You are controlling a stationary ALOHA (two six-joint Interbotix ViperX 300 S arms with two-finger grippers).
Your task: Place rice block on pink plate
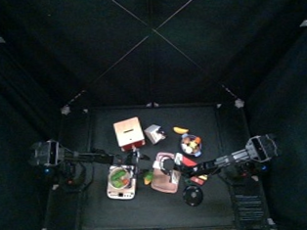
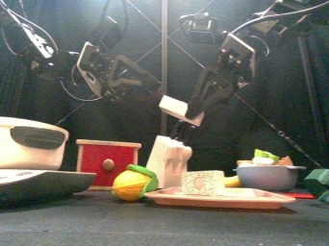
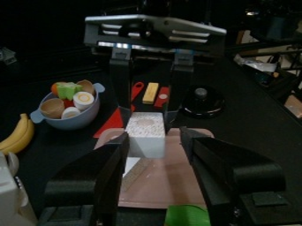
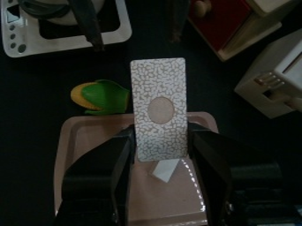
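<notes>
The pink plate (image 2: 257,200) lies near the table's front, right of middle, and shows in the top view (image 1: 166,185). My right gripper (image 4: 160,131) is shut on the rice block (image 4: 160,88), a white speckled slab with an oval mark. It holds the slab tilted above the plate (image 4: 94,177); the front view shows slab (image 2: 178,108) and gripper (image 2: 186,115) well clear of the plate. A pale speckled cube (image 2: 202,183) rests on the plate. My left gripper (image 3: 154,148) is open and empty, facing the plate (image 3: 154,190) from the left.
A salmon-orange box (image 2: 108,159) and a white carton (image 2: 167,159) stand behind the plate. A green-yellow toy corn cob lies at the plate's left end. A bowl of toy food (image 2: 267,173) stands to the right, and a white pot (image 2: 29,144) on a toy stove to the left.
</notes>
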